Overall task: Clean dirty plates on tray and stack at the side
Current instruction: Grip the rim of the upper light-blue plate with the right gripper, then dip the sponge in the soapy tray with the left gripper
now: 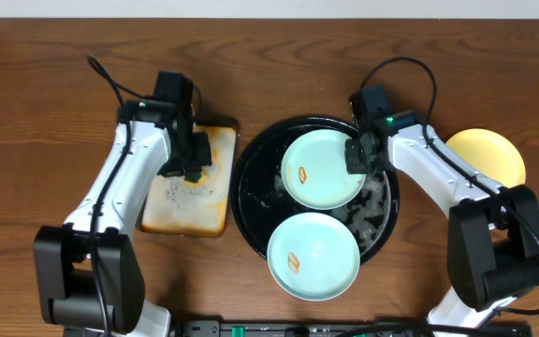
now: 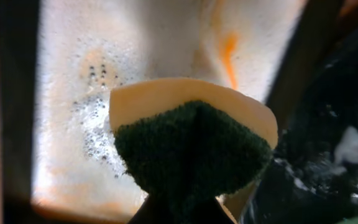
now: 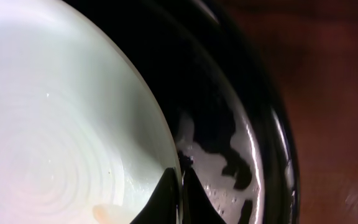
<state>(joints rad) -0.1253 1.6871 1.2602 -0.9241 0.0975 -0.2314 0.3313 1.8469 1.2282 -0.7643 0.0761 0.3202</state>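
1. The far pale mint round plate (image 1: 321, 168) is pinched at its rim by the clenched right gripper (image 1: 356, 154), at the glossy black round tray's (image 1: 241, 192) far-right edge.
2. A yellow-and-green sponge (image 2: 191, 149) is gripped by the left gripper (image 1: 193, 167) over the stained cream rectangular tray (image 1: 181, 211).
3. A slip may be expected on lifting: foamy tray, thin rim pinch.

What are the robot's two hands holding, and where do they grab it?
The left hand pinches a sponge by one end. The right hand pinches the far mint plate by its rim.
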